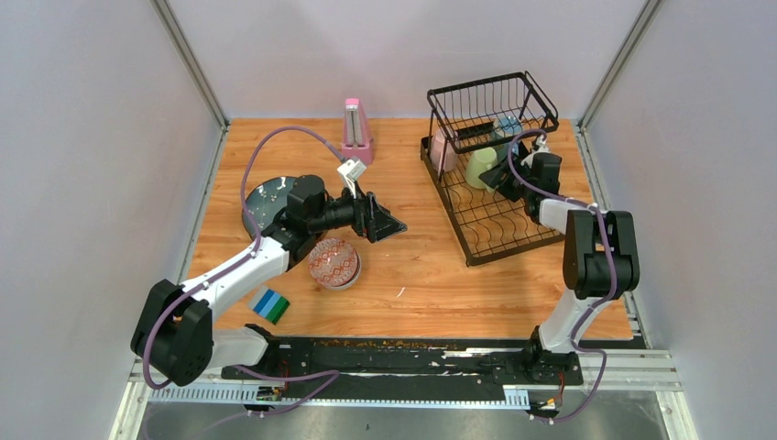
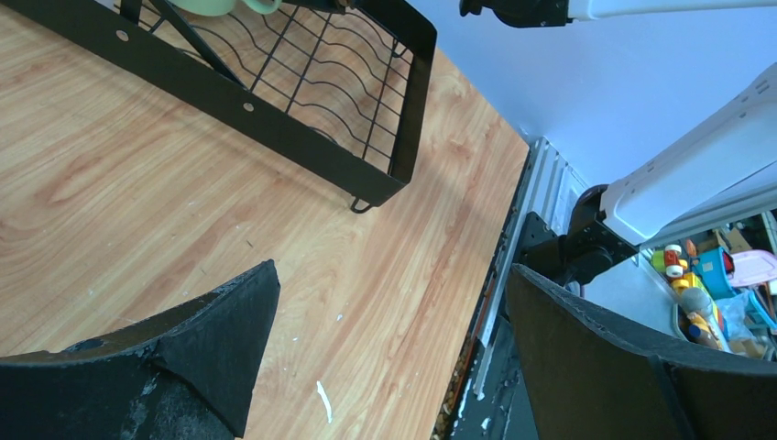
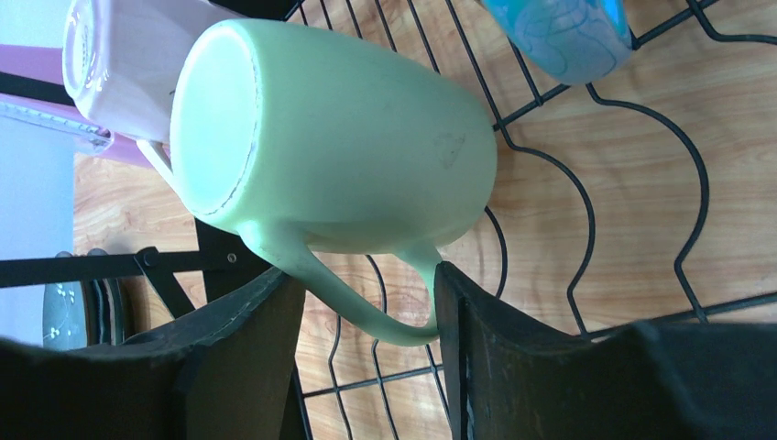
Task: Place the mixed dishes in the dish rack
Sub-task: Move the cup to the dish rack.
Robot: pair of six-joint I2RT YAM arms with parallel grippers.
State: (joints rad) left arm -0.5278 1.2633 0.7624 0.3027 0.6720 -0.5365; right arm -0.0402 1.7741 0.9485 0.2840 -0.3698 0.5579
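The right jaws, part open and gripping nothing, straddle the handle (image 3: 330, 289) of the pale green mug (image 3: 339, 137), standing upside down in the dish rack (image 2: 183, 71) just ahead of them. A crooked retreat could hook that handle and tip the mug; the left jaws gape empty.

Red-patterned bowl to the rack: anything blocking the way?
Nothing visible does. Bare table runs from the red-patterned bowl to the dish rack. The open left tool hangs above that stretch, holding nothing. The rack's near slots hold nothing.
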